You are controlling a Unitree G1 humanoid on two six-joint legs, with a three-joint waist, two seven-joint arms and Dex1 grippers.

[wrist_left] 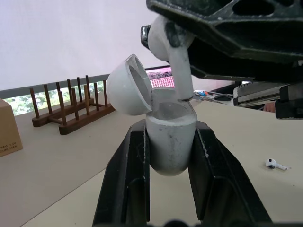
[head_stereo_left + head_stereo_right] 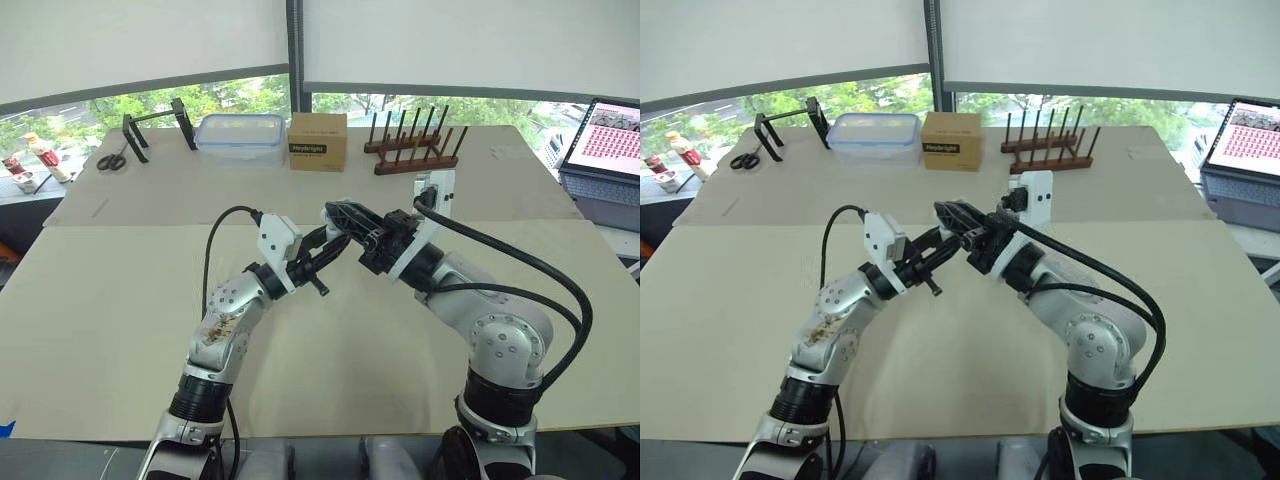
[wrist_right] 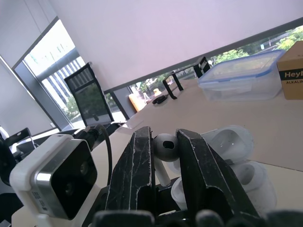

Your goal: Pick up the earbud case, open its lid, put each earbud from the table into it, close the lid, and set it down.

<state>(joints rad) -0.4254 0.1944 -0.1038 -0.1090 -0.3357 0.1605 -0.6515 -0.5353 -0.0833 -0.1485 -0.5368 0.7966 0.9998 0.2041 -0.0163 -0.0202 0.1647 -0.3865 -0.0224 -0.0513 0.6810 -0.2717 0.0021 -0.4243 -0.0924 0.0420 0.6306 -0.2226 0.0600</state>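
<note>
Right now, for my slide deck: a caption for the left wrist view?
Left gripper holds the open earbud case; right gripper seats an earbud in it.

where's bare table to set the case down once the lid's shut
Bare: the near tabletop left of the left gripper, and the stretch right of the right gripper toward the laptop. Crowded: the far edge, with scissors, plastic container, cardboard box and wooden rack. A loose earbud also lies on the tabletop.
</note>
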